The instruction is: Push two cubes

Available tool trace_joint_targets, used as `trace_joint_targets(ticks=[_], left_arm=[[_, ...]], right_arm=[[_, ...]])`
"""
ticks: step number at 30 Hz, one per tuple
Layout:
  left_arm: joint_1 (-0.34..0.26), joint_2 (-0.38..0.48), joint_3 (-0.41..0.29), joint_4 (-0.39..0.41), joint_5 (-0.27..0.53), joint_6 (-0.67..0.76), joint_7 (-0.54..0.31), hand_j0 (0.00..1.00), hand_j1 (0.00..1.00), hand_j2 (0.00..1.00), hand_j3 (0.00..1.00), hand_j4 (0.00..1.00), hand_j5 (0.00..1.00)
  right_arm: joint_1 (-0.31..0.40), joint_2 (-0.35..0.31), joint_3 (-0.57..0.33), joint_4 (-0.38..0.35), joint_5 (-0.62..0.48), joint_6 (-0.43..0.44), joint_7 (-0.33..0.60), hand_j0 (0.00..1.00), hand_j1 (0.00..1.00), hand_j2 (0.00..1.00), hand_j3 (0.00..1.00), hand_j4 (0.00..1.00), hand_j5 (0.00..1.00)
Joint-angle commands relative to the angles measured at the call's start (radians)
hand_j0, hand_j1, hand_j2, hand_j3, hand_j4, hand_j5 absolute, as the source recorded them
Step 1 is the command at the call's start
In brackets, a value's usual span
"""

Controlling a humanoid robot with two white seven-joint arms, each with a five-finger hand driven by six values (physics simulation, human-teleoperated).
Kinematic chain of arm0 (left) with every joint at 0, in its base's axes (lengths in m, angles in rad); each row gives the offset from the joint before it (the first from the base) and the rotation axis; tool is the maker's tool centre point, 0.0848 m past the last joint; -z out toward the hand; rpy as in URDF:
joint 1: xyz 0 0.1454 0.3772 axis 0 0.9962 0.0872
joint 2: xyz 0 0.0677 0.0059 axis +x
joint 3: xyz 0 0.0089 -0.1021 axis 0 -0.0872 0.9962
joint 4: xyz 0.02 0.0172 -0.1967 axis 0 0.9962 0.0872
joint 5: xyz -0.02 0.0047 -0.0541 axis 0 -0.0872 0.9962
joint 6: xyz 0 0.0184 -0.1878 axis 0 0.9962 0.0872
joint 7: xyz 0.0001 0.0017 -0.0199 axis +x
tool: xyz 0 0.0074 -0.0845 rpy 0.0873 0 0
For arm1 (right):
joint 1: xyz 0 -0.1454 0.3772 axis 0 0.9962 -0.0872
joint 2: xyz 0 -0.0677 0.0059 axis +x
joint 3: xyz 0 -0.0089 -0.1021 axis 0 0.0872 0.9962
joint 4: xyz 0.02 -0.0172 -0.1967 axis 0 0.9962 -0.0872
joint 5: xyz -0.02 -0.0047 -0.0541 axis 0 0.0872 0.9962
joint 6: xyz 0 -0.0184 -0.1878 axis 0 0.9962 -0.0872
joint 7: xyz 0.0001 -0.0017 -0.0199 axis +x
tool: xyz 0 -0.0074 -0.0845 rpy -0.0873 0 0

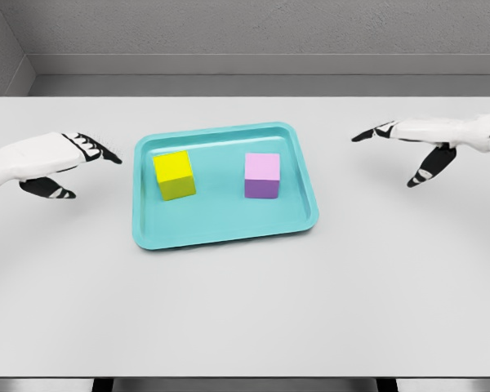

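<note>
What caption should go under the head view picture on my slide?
Two open robot hands, left hand and right hand, flank a teal tray holding a yellow cube and a purple cube.

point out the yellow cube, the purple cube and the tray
yellow cube [174, 175], head view, its top-front edge
purple cube [262, 175], head view, middle of its visible faces
tray [229, 219], head view, bare floor near the front rim

No text, label, number or sign can be read on anything here
</note>
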Motion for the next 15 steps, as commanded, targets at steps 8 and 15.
trace_joint_targets(ticks=[8,15], left_arm=[[0.003,-0.075,-0.013,-0.114,-0.088,0.003,-0.012,0.76,0.76,0.76,0.76,0.76,0.76],[0.003,-0.081,-0.008,-0.099,-0.116,0.003,-0.012,0.72,0.72,0.72,0.72,0.72,0.72]], right_arm=[[-0.035,0.007,0.041,0.010,0.032,0.003,0.008,1.00,1.00,1.00,1.00,1.00,1.00],[-0.089,0.085,0.092,0.001,0.085,0.003,0.008,0.26,0.26,0.26,0.26,0.26,0.26]])
